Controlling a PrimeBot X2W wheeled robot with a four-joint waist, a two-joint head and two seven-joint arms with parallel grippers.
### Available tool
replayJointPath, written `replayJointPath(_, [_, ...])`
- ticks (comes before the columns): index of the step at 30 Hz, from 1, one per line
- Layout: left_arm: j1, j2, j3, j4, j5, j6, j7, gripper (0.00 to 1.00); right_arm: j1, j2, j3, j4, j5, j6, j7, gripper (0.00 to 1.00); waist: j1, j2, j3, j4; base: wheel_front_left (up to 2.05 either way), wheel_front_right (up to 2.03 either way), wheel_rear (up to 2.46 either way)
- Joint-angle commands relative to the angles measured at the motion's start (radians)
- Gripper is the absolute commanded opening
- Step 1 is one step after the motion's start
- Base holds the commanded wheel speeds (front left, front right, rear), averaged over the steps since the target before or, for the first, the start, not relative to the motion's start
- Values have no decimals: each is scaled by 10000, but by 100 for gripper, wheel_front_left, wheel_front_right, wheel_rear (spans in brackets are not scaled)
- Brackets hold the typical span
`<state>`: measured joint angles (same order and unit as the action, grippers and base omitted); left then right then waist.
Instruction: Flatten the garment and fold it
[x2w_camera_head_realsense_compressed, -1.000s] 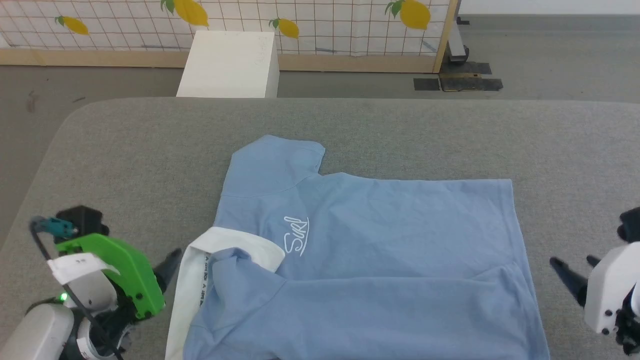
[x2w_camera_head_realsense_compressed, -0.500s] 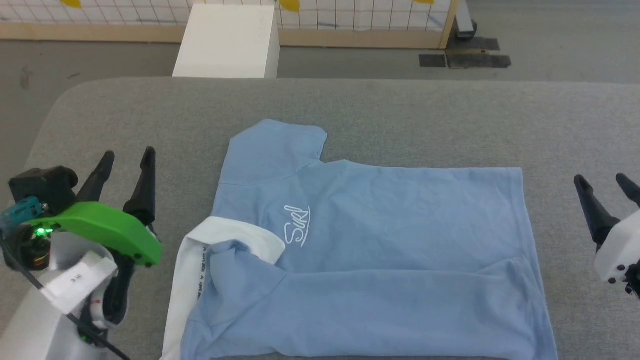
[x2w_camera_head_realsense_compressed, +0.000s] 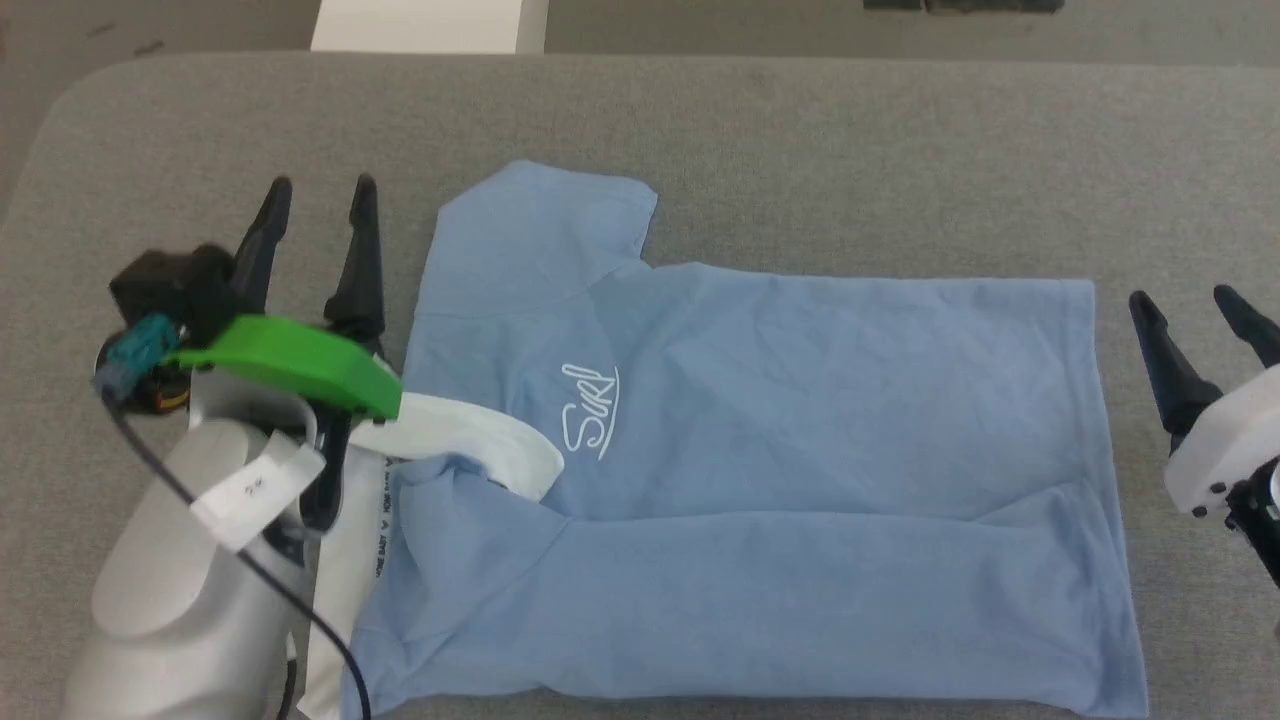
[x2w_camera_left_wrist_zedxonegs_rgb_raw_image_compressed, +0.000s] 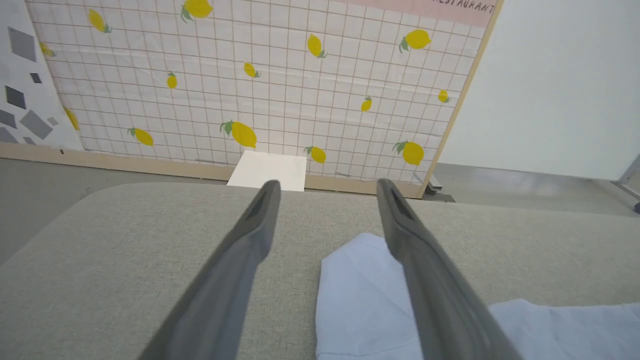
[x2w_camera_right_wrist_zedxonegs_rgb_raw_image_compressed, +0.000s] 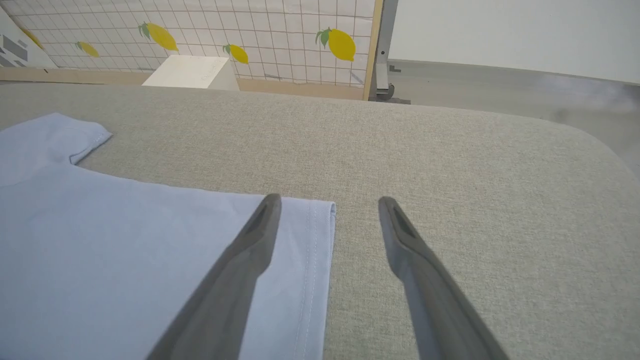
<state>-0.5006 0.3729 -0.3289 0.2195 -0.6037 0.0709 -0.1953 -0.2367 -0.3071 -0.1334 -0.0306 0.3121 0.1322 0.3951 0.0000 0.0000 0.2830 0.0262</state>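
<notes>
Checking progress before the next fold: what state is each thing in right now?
garment: lying on the grey table, near side folded over, not held.
collar: turned outward, rumpled.
far sleeve: spread flat.
left gripper: open, empty, by the sleeve.
right gripper: open, empty, by the hem.

I see the light blue polo shirt (x2w_camera_head_realsense_compressed: 780, 440) lying flat across the middle of the head view, white collar (x2w_camera_head_realsense_compressed: 480, 440) rumpled at its left end, one sleeve (x2w_camera_head_realsense_compressed: 540, 230) pointing to the upper left.
</notes>
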Motion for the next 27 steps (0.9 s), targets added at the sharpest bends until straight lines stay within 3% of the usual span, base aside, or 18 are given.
replayJointPath(1, [-512,-63,-85,285,100,-117,43,100,-264,-41,64,2,39,-15,-101,100,0,0,556,-23,0,0,0])
replayJointPath(7, [-2385,-365,-502,1803,251,-549,570,100,-712,-121,377,-89,109,-15,-176,100,0,0,1196,-139,0,0,0])
replayJointPath(12, [-3920,-536,-913,3368,334,-823,1765,100,-867,-228,490,-161,140,-15,-104,100,0,0,1573,-294,0,0,0])
replayJointPath(20, [-5939,-935,-1510,5747,-36,-1009,5558,100,-848,-363,481,-234,166,-15,-44,100,0,0,1942,-639,0,0,0])
replayJointPath(27, [-6807,-795,-2174,6859,218,-473,8749,100,-816,-363,387,-362,210,-15,-40,100,0,0,2290,-895,0,0,0])
